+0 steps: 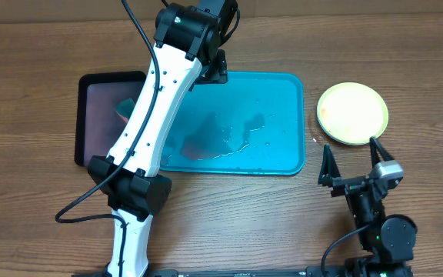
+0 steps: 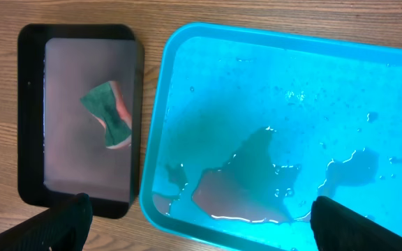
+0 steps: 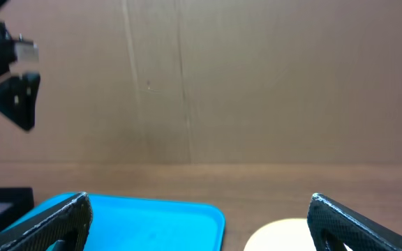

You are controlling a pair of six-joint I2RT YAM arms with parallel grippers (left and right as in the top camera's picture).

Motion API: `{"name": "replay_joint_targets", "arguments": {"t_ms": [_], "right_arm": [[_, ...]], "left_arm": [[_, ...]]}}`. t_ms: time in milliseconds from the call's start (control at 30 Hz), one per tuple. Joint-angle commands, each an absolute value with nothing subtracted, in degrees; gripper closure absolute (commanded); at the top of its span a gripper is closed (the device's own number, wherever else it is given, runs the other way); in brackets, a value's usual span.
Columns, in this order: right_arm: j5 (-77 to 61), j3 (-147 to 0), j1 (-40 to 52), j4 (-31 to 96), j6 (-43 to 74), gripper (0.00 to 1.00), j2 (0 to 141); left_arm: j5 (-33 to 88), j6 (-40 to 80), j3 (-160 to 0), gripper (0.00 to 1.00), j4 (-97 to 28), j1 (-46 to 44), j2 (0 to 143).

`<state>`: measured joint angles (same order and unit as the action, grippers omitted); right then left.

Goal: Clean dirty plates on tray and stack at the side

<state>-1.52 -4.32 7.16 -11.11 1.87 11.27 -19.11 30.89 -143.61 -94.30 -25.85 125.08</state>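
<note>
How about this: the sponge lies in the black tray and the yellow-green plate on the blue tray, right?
No: the overhead view shows the yellow-green plate on the table beside the blue tray, not on it. The sponge does lie in the black tray.

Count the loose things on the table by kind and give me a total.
Trays: 2 (large turquoise-blue rectangular plastic tray; smaller black rectangular tray with a pinkish inside)
Plates: 1 in view (round yellow-green plastic plate; whether others lie under it cannot be told)
Sponges: 1 (green and orange sponge, lying in the black tray)
Total: 4
</note>
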Motion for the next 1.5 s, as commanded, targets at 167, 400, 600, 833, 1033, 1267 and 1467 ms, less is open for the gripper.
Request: {"name": "replay_joint_targets", "arguments": {"t_ms": [167, 400, 600, 833, 1033, 1267, 1467], "right_arm": [[-1.52, -0.45, 7.03, -8.05, 1.21, 0.00, 3.92], [-1.56, -0.45, 7.03, 2.76, 1.26, 0.00, 0.12], [-1.54, -0.45, 7.03, 4.82, 1.26, 0.00, 0.12], [-1.56, -0.45, 7.03, 4.80, 1.48, 0.00, 0.14], [-1.56, -0.45, 7.03, 4.80, 1.48, 0.00, 0.14], [-1.56, -0.45, 7.03, 4.80, 1.48, 0.00, 0.14], [-1.56, -0.45, 7.03, 4.78, 1.48, 0.00, 0.14]], "left_arm": [[-19.66, 29.76, -143.61, 0.00, -94.26, -25.87, 124.70], [-19.66, 29.76, -143.61, 0.00, -94.26, -25.89, 124.70], [-19.66, 29.76, -143.61, 0.00, -94.26, -25.87, 124.70], [-19.66, 29.76, -143.61, 0.00, -94.26, -25.87, 124.70], [-19.66, 29.76, -143.61, 0.00, -94.26, -25.87, 124.70], [-19.66, 29.76, -143.61, 0.00, -94.24, -25.87, 124.70], [-19.66, 29.76, -143.61, 0.00, -94.24, -25.87, 124.70]]}}
